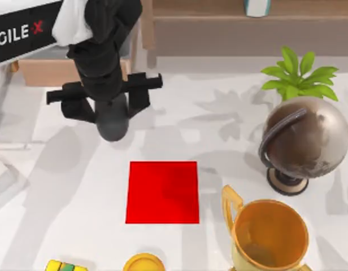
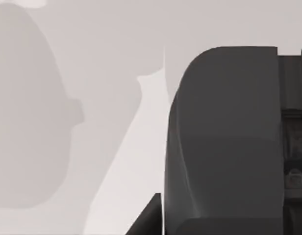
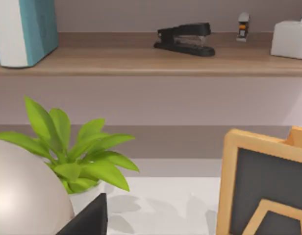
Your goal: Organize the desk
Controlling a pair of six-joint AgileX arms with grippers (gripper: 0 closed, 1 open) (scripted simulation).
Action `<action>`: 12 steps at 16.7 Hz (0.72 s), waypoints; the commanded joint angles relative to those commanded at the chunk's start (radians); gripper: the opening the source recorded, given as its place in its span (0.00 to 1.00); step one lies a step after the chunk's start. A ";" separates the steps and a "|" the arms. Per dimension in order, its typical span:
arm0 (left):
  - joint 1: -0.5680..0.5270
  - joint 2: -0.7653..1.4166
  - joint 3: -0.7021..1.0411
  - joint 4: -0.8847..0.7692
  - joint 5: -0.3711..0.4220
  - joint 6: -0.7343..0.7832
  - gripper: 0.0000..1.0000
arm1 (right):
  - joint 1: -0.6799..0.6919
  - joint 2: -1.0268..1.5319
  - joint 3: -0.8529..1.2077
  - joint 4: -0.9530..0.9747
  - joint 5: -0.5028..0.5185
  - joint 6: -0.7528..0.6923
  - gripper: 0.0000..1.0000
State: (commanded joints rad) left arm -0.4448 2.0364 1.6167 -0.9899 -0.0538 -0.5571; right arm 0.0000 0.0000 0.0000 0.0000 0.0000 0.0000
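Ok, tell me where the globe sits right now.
In the top view the globe stands on the desk at its right side, just in front of the green plant and behind the gold trophy cup.

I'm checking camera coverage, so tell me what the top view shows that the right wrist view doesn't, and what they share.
Top view alone: the flat red square mat, the golden trophy cup and the left gripper over the white desk. Right wrist view alone: the black stapler on the wooden shelf, and a wood-framed dark board. Both: the green leafy plant and the brownish globe.
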 joint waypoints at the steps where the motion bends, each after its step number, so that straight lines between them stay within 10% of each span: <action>1: -0.050 -0.004 -0.039 0.020 -0.002 -0.030 0.00 | 0.000 0.000 0.000 0.000 0.000 0.000 1.00; 12: -0.294 -0.015 -0.223 0.125 -0.014 -0.173 0.00 | 0.000 0.000 0.000 0.000 0.000 0.000 1.00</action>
State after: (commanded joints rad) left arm -0.7391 2.0212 1.3937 -0.8653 -0.0675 -0.7306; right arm 0.0000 0.0000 0.0000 0.0000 0.0000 0.0000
